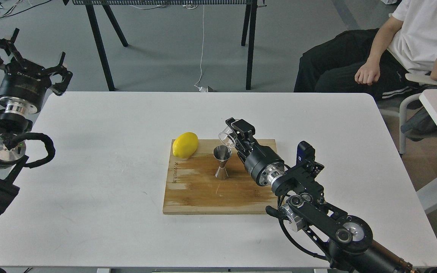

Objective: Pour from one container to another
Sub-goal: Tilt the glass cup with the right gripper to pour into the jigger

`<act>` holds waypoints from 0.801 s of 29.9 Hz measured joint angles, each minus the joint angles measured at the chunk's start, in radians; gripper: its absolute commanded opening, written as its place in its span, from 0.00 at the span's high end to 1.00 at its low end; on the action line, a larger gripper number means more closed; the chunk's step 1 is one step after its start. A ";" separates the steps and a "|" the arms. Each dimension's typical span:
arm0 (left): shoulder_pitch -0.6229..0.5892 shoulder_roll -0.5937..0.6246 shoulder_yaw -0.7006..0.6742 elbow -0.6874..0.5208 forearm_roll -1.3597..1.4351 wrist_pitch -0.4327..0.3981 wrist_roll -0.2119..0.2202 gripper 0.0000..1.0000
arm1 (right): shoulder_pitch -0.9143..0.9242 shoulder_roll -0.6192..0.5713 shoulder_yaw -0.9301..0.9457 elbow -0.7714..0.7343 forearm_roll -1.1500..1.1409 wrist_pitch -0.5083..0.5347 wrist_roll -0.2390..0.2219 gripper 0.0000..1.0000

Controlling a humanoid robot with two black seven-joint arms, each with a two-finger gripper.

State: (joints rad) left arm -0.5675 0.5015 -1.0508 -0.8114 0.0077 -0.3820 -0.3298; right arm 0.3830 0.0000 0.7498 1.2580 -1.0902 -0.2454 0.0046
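The steel jigger (222, 162) stands upright on the wooden board (203, 193), near its far middle. My right gripper (235, 133) is shut on the clear cup (227, 137), which hangs tipped over just above and right of the jigger's mouth, its rim facing down-left toward the jigger. Whether anything is in the cup or flowing out is too small to tell. My left gripper (25, 57) hovers open and empty past the table's far left corner, far from the board.
A yellow lemon (185, 144) lies on the board's far left corner. The white table (89, 151) carries the board. A seated person (393, 45) is beyond the far right edge, and black table legs (101, 45) stand behind.
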 measured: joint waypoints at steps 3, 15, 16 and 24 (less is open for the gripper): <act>0.000 0.000 0.000 0.000 0.000 0.000 0.000 0.00 | 0.003 0.000 -0.002 0.000 0.000 0.000 0.000 0.69; 0.001 -0.001 -0.001 0.020 0.000 -0.005 -0.002 0.00 | 0.036 0.000 -0.051 -0.029 -0.035 -0.036 0.003 0.69; 0.001 -0.001 -0.001 0.020 0.000 -0.005 -0.002 0.00 | 0.037 0.000 -0.053 -0.029 -0.046 -0.037 0.005 0.69; 0.000 -0.001 0.000 0.020 0.000 -0.005 -0.002 0.00 | 0.039 0.000 -0.087 -0.029 -0.109 -0.052 0.009 0.69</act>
State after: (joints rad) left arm -0.5675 0.5001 -1.0509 -0.7914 0.0076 -0.3871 -0.3314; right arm 0.4217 0.0000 0.6633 1.2288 -1.1990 -0.2977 0.0136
